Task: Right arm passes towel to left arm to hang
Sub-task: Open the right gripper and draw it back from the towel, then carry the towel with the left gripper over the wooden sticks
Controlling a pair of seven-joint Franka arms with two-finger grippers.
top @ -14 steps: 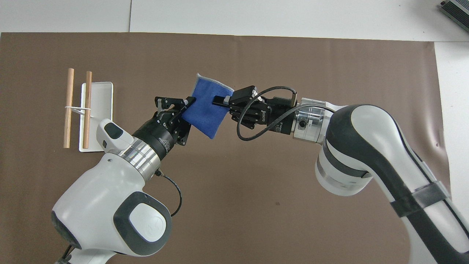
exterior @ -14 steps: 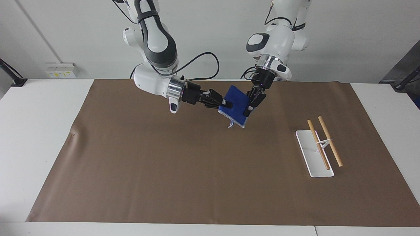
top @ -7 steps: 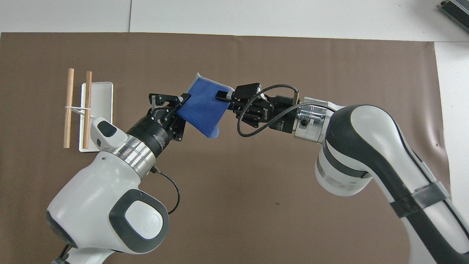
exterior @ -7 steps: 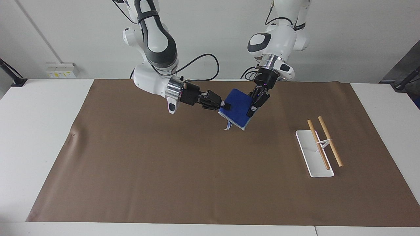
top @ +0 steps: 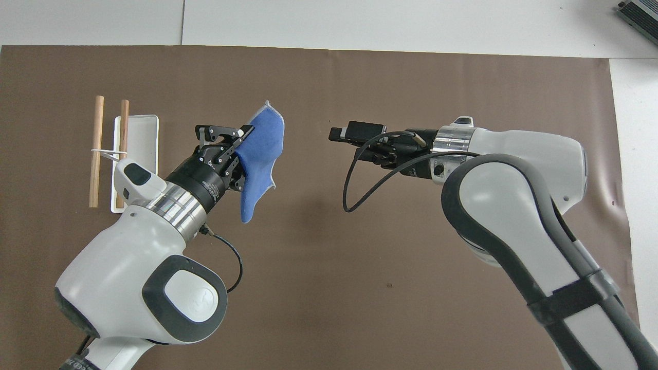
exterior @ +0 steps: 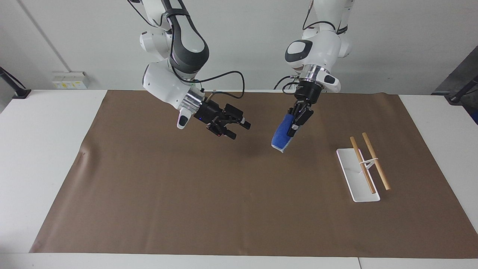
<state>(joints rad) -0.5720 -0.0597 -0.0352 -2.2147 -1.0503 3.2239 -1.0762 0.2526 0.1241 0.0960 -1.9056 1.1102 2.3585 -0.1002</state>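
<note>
Brown paper [exterior: 186,194] covers the white table. Over it, the left gripper [exterior: 295,127] pinches the blue towel [exterior: 282,136], which hangs away from the rod rack [exterior: 358,175]. Beside the towel, the right gripper [exterior: 236,130] hangs with fingers spread, holding nothing.

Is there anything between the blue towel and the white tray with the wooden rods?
Nothing: the facing view shows only bare brown mat between the towel, hanging from the left pincer, and the tray.
</note>
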